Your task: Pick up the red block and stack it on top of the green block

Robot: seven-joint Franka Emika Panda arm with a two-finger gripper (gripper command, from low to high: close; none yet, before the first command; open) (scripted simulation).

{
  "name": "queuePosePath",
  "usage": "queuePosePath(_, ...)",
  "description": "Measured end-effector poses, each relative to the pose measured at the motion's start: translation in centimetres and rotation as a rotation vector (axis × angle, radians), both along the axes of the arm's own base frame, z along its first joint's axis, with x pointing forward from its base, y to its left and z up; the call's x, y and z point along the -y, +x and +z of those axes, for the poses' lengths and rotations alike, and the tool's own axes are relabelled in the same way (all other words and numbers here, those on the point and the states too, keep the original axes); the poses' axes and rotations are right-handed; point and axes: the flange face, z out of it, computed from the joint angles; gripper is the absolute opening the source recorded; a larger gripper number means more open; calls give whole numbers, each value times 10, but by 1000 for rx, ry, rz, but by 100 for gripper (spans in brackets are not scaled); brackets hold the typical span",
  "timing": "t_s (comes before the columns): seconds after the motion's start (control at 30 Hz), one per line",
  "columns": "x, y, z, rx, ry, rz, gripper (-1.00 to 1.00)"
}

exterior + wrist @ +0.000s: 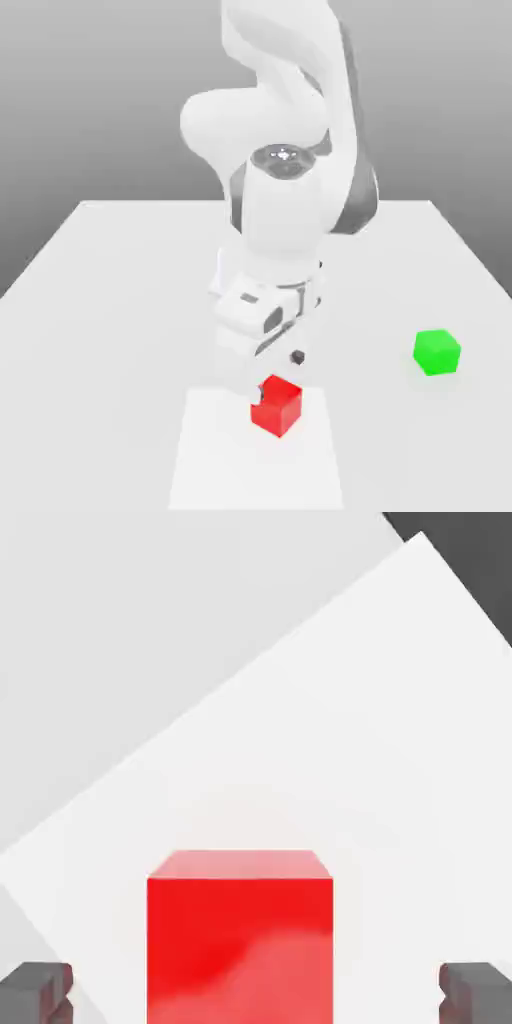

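Observation:
The red block (pixel 277 407) sits on a brighter white patch (pixel 250 465) near the table's front. My gripper (pixel 278 376) hangs directly over it, lowered to the block, with one dark fingertip (pixel 297 357) on each side. In the hand view the red block (pixel 240 942) stands between the two grey fingertips (pixel 35 992), and a clear gap shows on both sides, so the gripper (pixel 256 997) is open and holds nothing. The green block (pixel 437 352) rests on the table toward the exterior view's right, well apart from the red one.
The pale table (pixel 120 300) spreads wide around the arm's base. The bright rectangular patch (pixel 350 762) lies flat on it under the red block. Beyond the table's edge, dark floor (pixel 470 552) shows in the hand view.

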Motion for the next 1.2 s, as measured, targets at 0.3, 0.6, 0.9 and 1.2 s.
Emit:
queuePosePath(0.3,0,-4,-33,-7,1,-3,-100)
queuePosePath(0.6,0,0,1,-2,0,0,-100)
queuePosePath(0.9,-70,-17,38,-12,9,275,-100)
queuePosePath(1.2,-207,-86,59,-12,8,938,-100)
